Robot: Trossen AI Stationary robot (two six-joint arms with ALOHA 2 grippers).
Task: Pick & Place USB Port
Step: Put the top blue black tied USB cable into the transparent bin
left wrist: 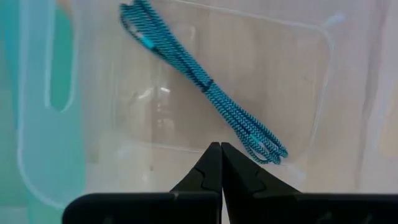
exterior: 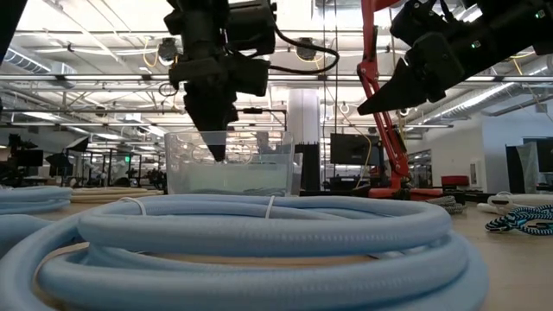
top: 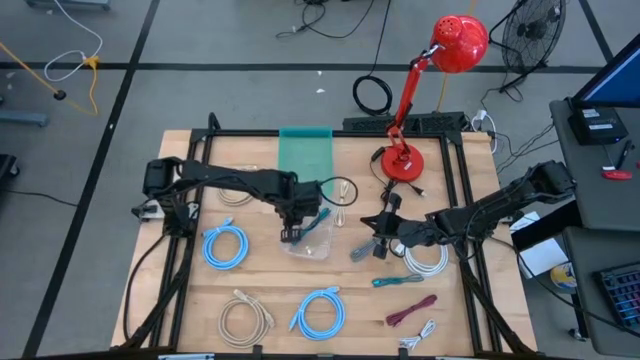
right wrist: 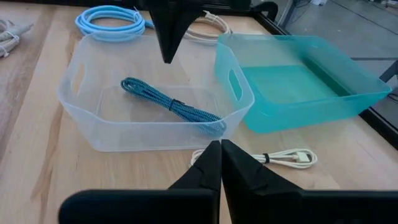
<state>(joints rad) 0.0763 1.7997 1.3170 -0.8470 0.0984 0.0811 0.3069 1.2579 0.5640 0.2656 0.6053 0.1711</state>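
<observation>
A blue braided cable (right wrist: 174, 106) lies loose on the floor of a clear plastic bin (right wrist: 99, 134) near the table's middle. It also shows in the left wrist view as the cable (left wrist: 208, 90). My left gripper (right wrist: 168, 57) hangs shut, pointing down, just over the bin's left side, clear of the cable. A teal bin (right wrist: 311, 87) stands beside the clear one, toward the table's far edge. My right gripper (top: 383, 238) is shut and held above the table, right of the clear bin, pointing at it. A white USB cable (right wrist: 277, 158) lies on the wood below it.
A red desk lamp (top: 402, 160) stands at the far right. Light blue coils (top: 225, 246) (top: 320, 312), a beige coil (top: 245, 320), a white coil (top: 427, 260), a teal cable (top: 400, 282) and a maroon cable (top: 412, 312) lie around the table's near half.
</observation>
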